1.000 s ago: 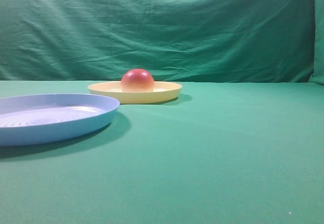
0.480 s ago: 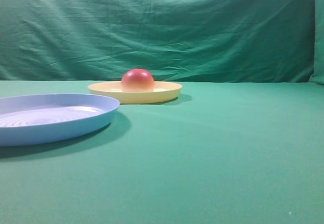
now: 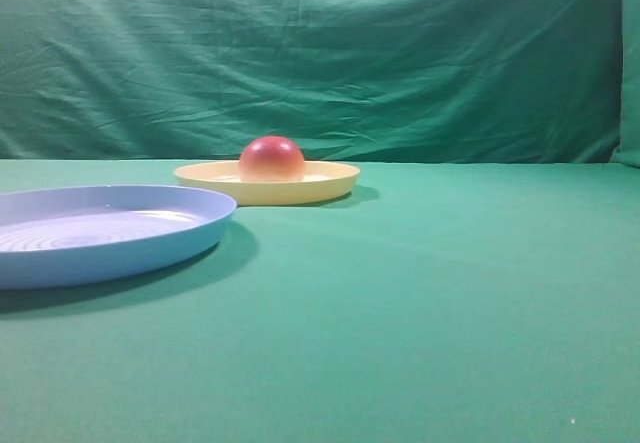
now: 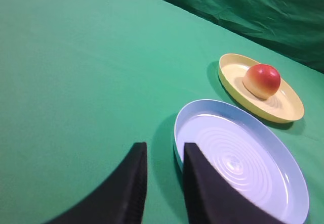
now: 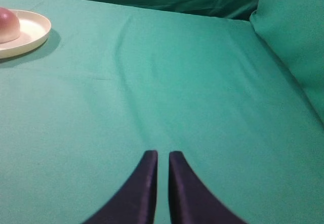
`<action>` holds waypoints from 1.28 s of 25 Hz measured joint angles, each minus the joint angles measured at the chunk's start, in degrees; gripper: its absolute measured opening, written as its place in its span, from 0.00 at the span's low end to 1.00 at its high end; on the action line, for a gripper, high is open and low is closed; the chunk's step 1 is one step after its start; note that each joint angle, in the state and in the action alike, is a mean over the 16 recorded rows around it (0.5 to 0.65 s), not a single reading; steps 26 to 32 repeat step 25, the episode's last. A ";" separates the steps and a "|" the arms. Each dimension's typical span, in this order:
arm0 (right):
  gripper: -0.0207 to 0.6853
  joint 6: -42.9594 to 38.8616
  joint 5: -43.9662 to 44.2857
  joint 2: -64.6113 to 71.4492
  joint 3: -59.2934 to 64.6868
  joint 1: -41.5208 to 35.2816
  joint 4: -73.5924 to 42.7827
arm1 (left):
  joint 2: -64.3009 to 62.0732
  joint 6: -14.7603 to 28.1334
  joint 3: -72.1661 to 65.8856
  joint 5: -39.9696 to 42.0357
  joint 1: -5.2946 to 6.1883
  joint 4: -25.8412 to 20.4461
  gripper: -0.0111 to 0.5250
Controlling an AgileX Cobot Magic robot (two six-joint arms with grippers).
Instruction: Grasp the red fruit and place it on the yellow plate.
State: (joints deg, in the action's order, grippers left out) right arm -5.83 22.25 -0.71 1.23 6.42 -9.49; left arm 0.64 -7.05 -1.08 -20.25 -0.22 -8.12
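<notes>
Nothing is seen to have shifted since the earlier exterior view. Both grippers are empty: the right gripper (image 5: 162, 155) is nearly closed with a thin slit, the left gripper (image 4: 165, 150) parted narrowly beside the blue plate (image 4: 243, 155). Farther off, at one o'clock from the left gripper, the red fruit (image 3: 271, 159) is seated on the yellow plate (image 3: 335, 181).

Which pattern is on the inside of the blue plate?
Raised concentric rings on the blue plate, clearest in the exterior high view.
</notes>
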 joint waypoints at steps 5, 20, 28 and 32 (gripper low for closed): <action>0.10 0.05 0.00 0.00 0.00 -0.73 -0.07 | 0.00 0.00 0.00 0.00 0.00 0.00 0.31; 0.10 0.08 0.00 0.00 0.00 -1.06 -0.18 | 0.00 0.00 0.00 0.00 0.00 0.00 0.31; 0.10 0.08 0.00 0.00 0.00 -1.06 -0.20 | 0.00 0.00 0.00 0.00 0.00 0.00 0.31; 0.10 0.08 0.00 0.00 0.00 -1.06 -0.20 | 0.00 0.00 0.00 0.00 0.00 0.00 0.31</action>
